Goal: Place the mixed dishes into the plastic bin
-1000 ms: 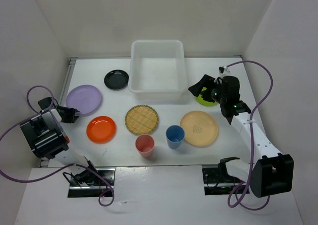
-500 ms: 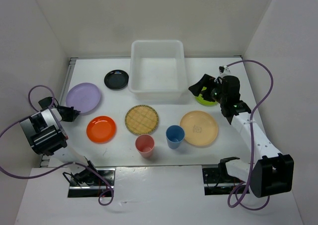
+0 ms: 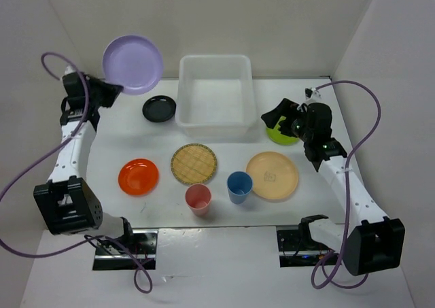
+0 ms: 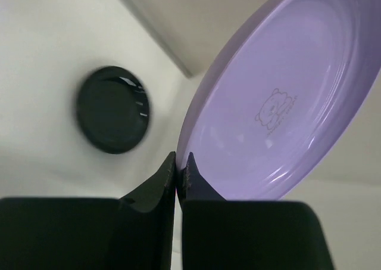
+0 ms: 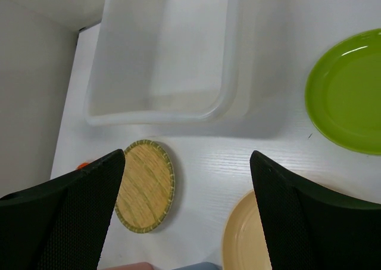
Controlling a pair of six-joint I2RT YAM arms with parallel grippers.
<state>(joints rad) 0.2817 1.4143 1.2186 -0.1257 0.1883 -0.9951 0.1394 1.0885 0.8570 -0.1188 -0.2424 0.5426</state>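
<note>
White walls on three sides of a white tabletop (image 3: pixel 312 104). Plastic bin (image 3: pixel 215 58) at the far centre, upright, with nothing visible inside.

**Left pincer (image 3: pixel 117 89)**
- Pressed together, pinching the lavender plate (image 3: pixel 132 64) at its near rim. Nothing but the thin rim edge between the fingers (image 4: pixel 152 189) in the left wrist view.
- Plate held in the air over the far-left corner, steeply tilted, hollow face toward the top camera, left of the bin and apart from it.
- Rim grip judged the only practical hold on so flat and shallow a dish. Tilt judged a result of that grip, and handy for slipping the dish over the bin wall.
- Black plate (image 3: pixel 159 108) flat on the tabletop beneath, just left of the bin.

**Right pincer (image 3: pixel 270 120)**
- Spread wide, holding nothing.
- Hovering near the bin's near-right corner, beside the lime green plate (image 3: pixel 289 138).
- Wide spread judged a preparation for straddling that plate's rim.

**Dishes on the tabletop, none in the bin**
- Lattice plate (image 3: pixel 194 164) in front of the bin.
- Orange plate (image 3: pixel 138 177) to its left, tan plate (image 3: pixel 272 175) to its right.
- Pink cup (image 3: pixel 198 199) and blue cup (image 3: pixel 239 186) upright toward the near edge, side by side but apart.

**Next move, as judged**
- Carry the lavender plate rightward and clear of the bin wall before release.
- Watch for slippage from so narrow a pinch, and for the lower rim clipping the bin edge.
</note>
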